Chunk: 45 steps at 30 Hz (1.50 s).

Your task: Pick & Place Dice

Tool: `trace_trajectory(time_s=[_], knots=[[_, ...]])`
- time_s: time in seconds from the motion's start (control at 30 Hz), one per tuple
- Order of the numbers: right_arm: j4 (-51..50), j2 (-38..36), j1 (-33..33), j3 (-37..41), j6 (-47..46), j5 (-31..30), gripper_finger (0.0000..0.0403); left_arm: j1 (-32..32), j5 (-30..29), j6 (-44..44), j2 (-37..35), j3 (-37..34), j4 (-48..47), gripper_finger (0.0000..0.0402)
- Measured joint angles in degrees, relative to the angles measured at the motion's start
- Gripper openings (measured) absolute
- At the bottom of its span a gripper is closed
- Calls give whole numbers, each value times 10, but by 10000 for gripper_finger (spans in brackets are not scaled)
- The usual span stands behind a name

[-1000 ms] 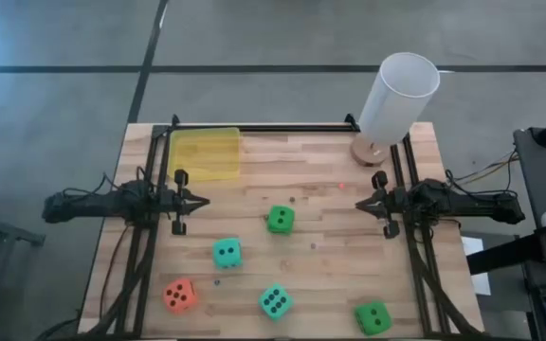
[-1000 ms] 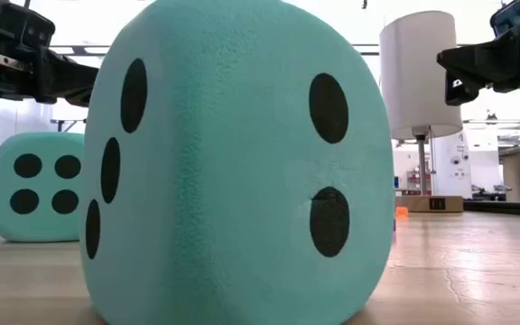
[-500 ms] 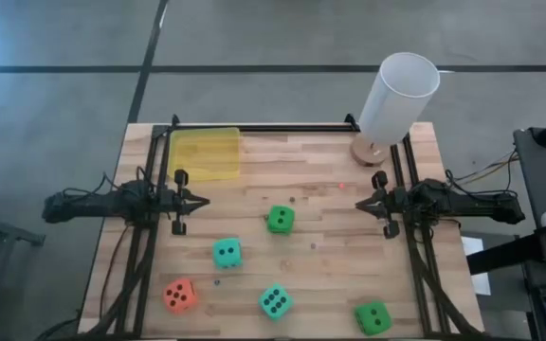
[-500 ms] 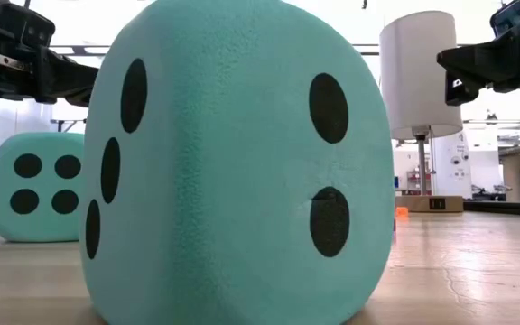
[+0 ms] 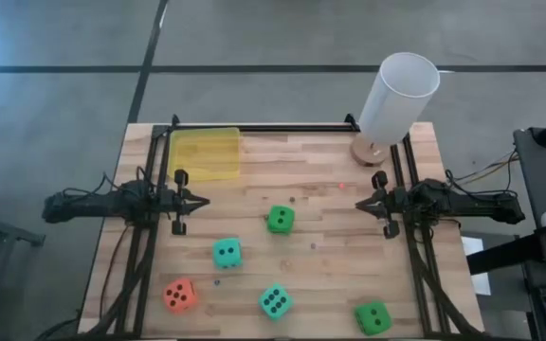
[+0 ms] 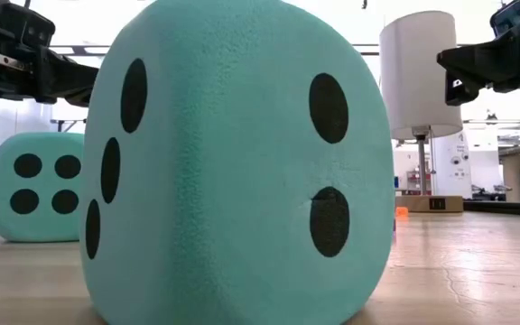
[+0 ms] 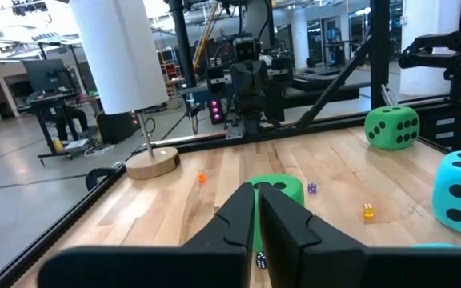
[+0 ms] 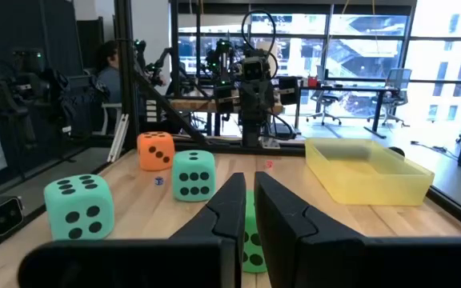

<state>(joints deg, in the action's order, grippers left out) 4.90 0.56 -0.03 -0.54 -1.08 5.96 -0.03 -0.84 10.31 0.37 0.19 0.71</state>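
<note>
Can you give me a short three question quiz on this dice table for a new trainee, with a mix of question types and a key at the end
1. True or false: the yellow tray already holds a die.
2. Multiple choice: which die lies nearest the table's middle, between the left gripper and the right gripper? A the orange-red die, B the green die, C the corner green die.
3. Fill in: the large dice lying on the wooden table number ____.

Key
1. False; the tray is empty.
2. B.
3. Five large ones, counting the two teal dice.
</note>
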Motion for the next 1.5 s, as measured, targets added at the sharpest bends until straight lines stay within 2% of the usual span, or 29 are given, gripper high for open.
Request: trace_trajectory(time_s=[0.57, 0.87, 1.03, 1.5], knots=[[0, 0, 0, 0, 0, 0, 29, 0, 0, 2, 0, 0, 0, 26], [1, 0, 0, 0, -32, 1, 29, 0, 0, 2, 0, 0, 0, 26], [8, 0, 1, 0, -33, 16, 29, 0, 0, 2, 0, 0, 0, 26], [243, 0, 1, -2, 55, 16, 28, 0, 0, 2, 0, 0, 0, 26]])
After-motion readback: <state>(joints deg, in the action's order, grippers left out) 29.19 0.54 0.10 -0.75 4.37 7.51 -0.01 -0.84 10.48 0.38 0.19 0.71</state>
